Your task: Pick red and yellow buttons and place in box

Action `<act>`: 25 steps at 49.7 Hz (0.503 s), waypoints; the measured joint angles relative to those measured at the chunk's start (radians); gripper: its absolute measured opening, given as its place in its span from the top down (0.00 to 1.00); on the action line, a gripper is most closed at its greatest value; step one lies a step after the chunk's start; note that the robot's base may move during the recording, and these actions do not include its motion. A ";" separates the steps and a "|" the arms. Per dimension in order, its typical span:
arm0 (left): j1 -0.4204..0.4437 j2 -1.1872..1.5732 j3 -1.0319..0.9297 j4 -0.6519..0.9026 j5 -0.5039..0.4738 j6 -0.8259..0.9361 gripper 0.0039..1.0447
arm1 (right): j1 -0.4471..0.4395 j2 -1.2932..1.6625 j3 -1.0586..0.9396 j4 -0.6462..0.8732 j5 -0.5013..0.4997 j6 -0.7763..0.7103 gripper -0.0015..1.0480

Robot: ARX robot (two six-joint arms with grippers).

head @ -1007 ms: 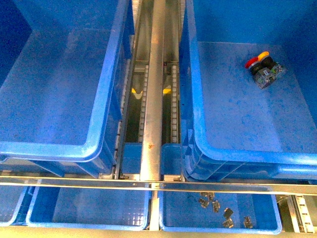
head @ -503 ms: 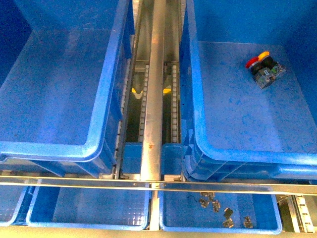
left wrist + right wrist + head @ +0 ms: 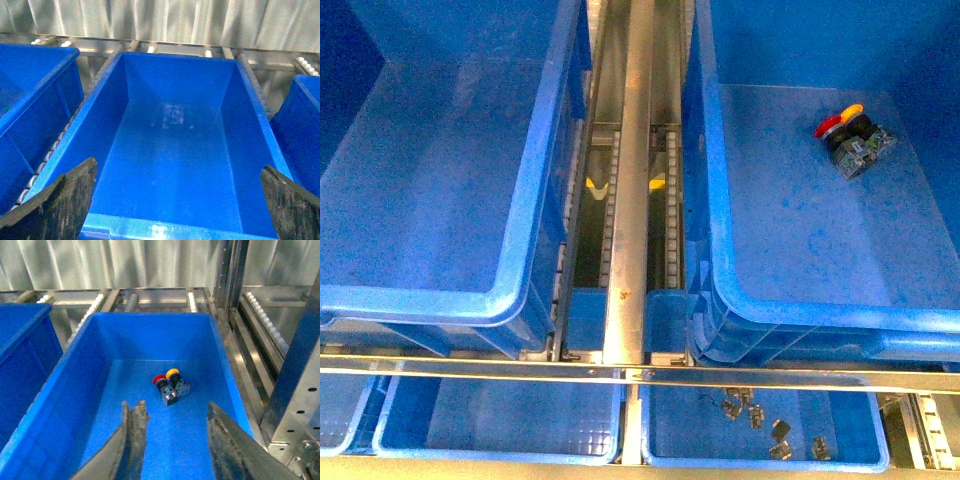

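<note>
Setting: a metal roller rack (image 3: 635, 150) runs up the middle of the front view, with corrugated metal sheeting behind in both wrist views.
Box: a deep blue bin (image 3: 790, 200) fills the right half of the front view; the right wrist view shows it too (image 3: 75, 405), from over its near end.
Red and yellow buttons: two lie touching on the box floor, upper right of the front view (image 3: 853, 138); in the right wrist view they sit at frame centre (image 3: 169, 384), red cap beside yellow cap, grey-black bodies in front.
Second bin: a like blue bin (image 3: 430, 180) fills the left half of the front view, and only the left wrist view looks straight into it (image 3: 175, 150); no buttons show inside.
Left gripper: (image 3: 177, 200) jaws spread wide at the lower corners of its frame, nothing between them.
Right gripper: (image 3: 175, 440) jaws apart, holding nothing, above the box with the buttons beyond its tips.
Arms: neither appears in the front view.
Small trays: seen only in the front view, along the bottom edge; the right one (image 3: 665, 420) holds loose small metal parts (image 3: 770, 425), the left one (image 3: 400, 420) shows none.
Obstruction: a metal rail (image 3: 620, 372) crosses in front of the bins' near rims.
</note>
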 joint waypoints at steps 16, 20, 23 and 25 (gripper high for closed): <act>0.000 0.000 0.000 0.000 0.000 0.000 0.07 | 0.000 0.000 0.000 0.000 0.000 0.000 0.08; 0.000 0.000 0.000 0.000 0.000 0.000 0.07 | 0.000 0.000 0.000 0.000 0.000 0.000 0.06; 0.000 0.000 0.000 0.000 0.000 0.000 0.07 | 0.000 0.000 0.000 0.000 0.000 0.000 0.06; 0.000 0.000 0.000 0.000 0.000 0.000 0.07 | 0.000 0.000 0.000 0.000 0.000 0.000 0.06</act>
